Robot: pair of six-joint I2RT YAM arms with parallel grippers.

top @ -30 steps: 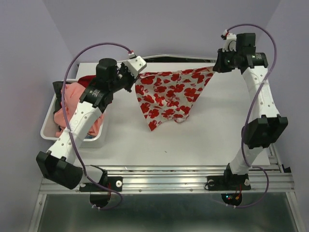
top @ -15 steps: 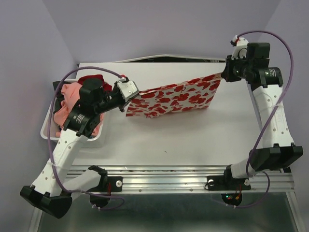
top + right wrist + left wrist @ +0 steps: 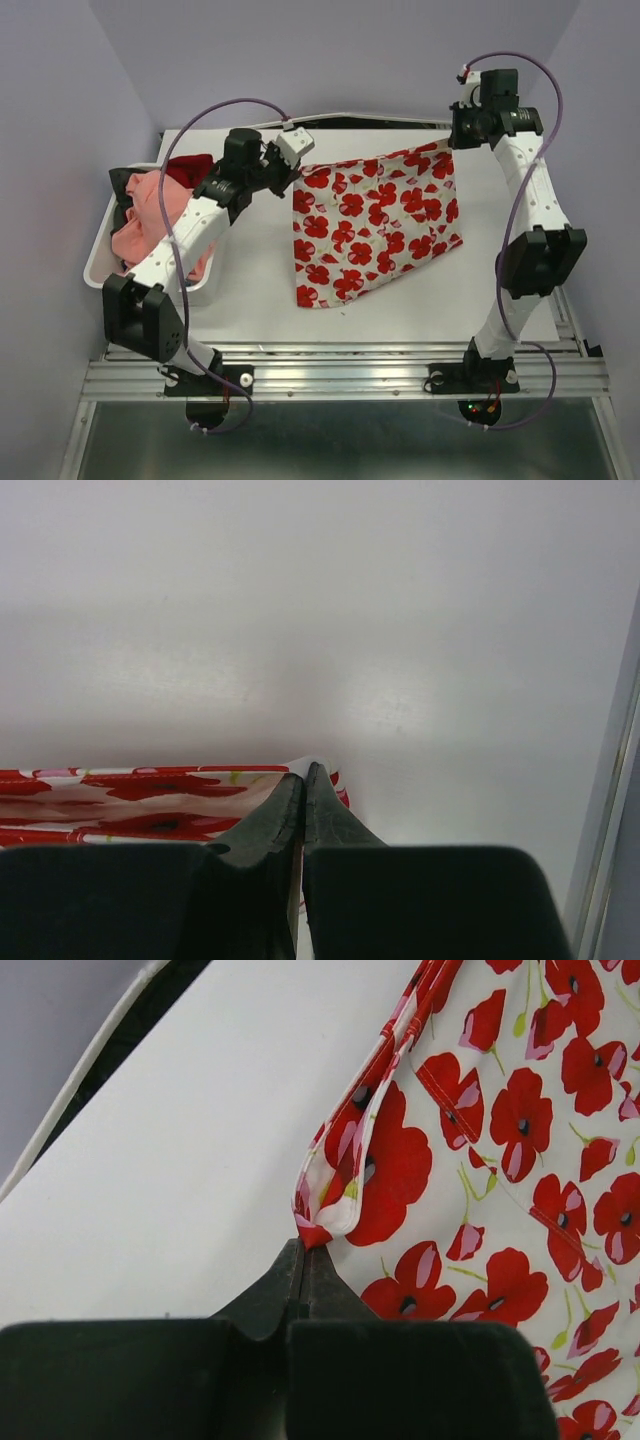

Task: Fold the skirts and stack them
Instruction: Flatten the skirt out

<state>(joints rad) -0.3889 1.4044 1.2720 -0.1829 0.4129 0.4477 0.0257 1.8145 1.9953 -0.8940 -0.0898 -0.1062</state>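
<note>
overhead, we see the floral skirt [image 3: 375, 225] draped onto the counter [image 3: 250, 290], its far edge held up between the left end effector [image 3: 292, 152] and the right end effector [image 3: 452, 140]; a salmon-pink skirt [image 3: 150, 210] sits in the bin [image 3: 97, 262] at left. left wrist view: that end effector is pinched tight on a bunched waistband corner. right wrist view: the other is likewise clamped on the opposite corner. we judge the cloth light, limp and quick to sag, so hemmed corners make the best holds.

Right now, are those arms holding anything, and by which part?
The white red-flowered cloth skirt: left pincer grips one far corner, right pincer the other.
</note>
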